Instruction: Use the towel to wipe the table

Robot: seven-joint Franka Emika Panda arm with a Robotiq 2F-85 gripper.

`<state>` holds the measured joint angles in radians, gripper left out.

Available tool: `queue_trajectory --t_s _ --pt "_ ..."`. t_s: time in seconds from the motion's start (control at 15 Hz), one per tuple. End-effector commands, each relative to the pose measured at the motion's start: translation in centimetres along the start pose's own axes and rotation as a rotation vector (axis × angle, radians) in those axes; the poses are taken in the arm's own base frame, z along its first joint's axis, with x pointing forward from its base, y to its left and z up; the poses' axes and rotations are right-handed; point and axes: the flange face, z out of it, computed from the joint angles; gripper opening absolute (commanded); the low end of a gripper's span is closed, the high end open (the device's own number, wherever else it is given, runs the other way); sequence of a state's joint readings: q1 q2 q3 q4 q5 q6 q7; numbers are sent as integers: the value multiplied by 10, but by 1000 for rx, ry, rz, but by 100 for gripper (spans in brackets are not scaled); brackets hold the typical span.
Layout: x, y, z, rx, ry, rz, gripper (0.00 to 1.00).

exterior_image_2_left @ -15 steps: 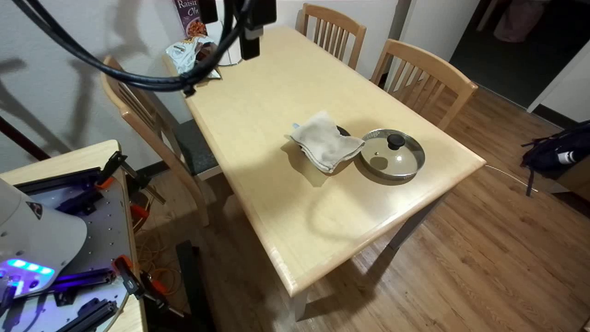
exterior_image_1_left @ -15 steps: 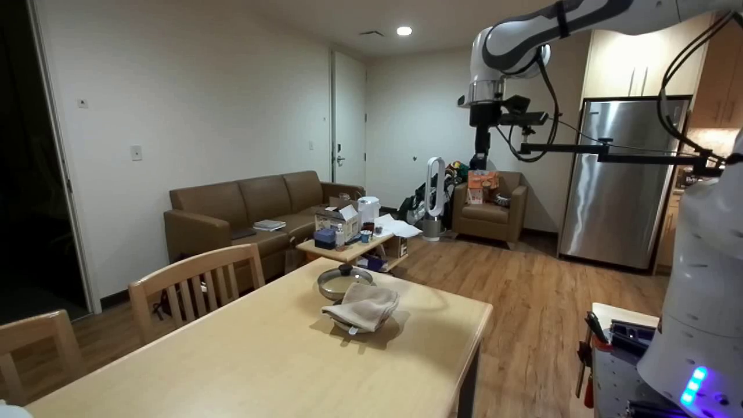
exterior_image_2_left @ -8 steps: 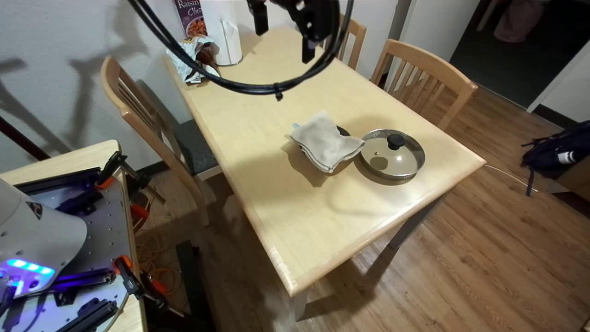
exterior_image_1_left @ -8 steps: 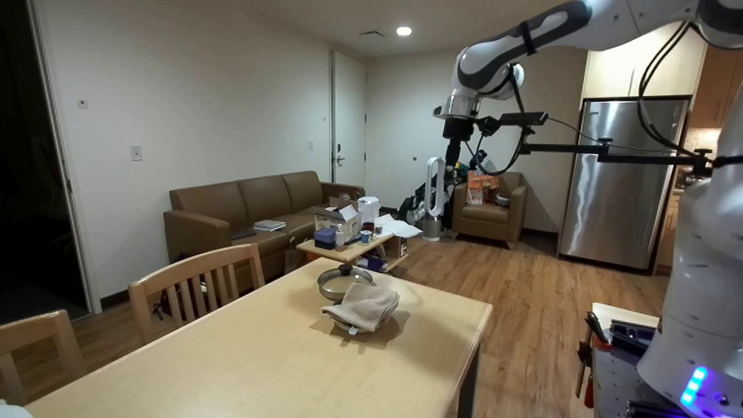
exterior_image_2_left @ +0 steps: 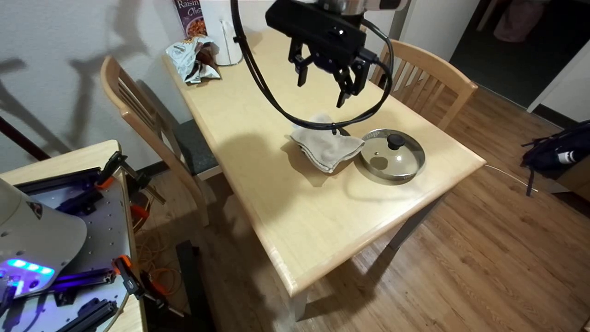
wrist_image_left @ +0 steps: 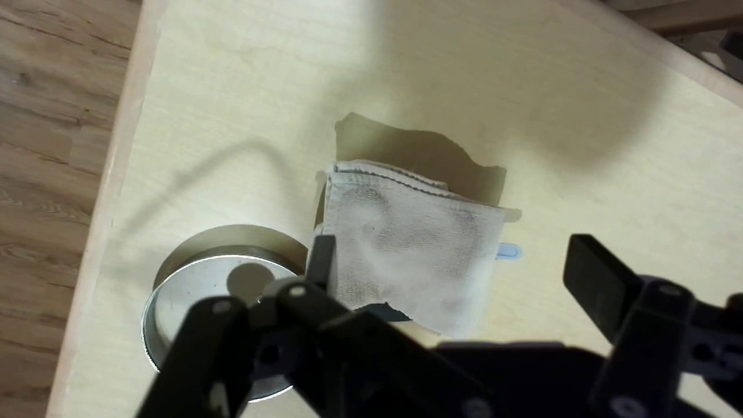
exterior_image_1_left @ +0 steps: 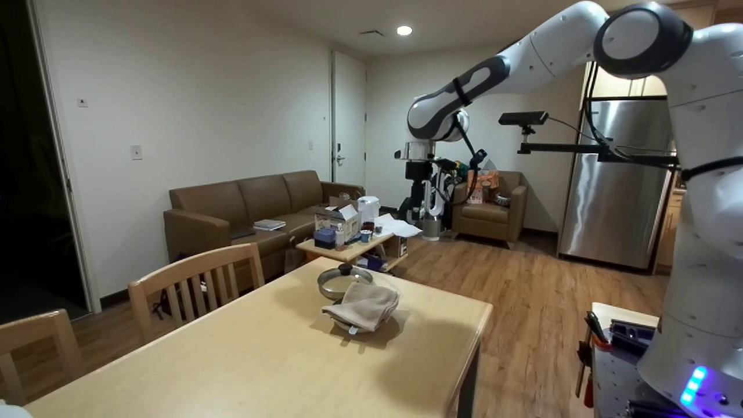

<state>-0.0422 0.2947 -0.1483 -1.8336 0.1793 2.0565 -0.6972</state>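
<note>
The gripper (exterior_image_2_left: 321,87) hangs above the table (exterior_image_2_left: 313,230), pointing down, with its jaws spread wide apart. The towel (wrist_image_left: 412,249) rests near one end of the table, folded in layers and draped over an object (wrist_image_left: 384,312) that it mostly hides; a dark part of that object shows at the towel's edge. In the wrist view, the towel appears between the fingers (wrist_image_left: 598,284), and one finger overlaps its border. A light blue tab (wrist_image_left: 509,251) shows at one side of the towel.

A glass lid (exterior_image_2_left: 392,159) with a black knob (exterior_image_2_left: 395,141) sits just beside the towel; whether the two touch cannot be determined. At the opposite end of the table, a paper roll (exterior_image_2_left: 216,37) stands upright next to a crumpled bag (exterior_image_2_left: 189,60) and a cereal box (exterior_image_2_left: 189,16). Wooden chairs (exterior_image_2_left: 433,64) stand along the table. In an exterior view, a sofa (exterior_image_1_left: 249,203) and a steel fridge (exterior_image_1_left: 621,186) stand beyond the table.
</note>
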Motion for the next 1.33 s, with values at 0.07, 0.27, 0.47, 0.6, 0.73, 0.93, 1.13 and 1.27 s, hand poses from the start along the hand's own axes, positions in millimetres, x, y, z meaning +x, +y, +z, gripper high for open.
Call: queue_trajectory --t_s 0.07,0.27,0.47,0.6,0.73,0.93,1.13,1.27 --pt "0 7 -1 -3 3 4 100" --pt "39 6 4 -141 57 -141 100" --pt "99 -11 38 -156 81 -296 100" --pt "132 -25 57 -151 67 -397 100" --pt "150 -32 75 -105 42 -491 100" --pt "147 -43 85 -86 19 -477 100" --pt "151 -33 90 -77 -10 -491 100" --pt "153 -38 99 -45 -73 -625 100"
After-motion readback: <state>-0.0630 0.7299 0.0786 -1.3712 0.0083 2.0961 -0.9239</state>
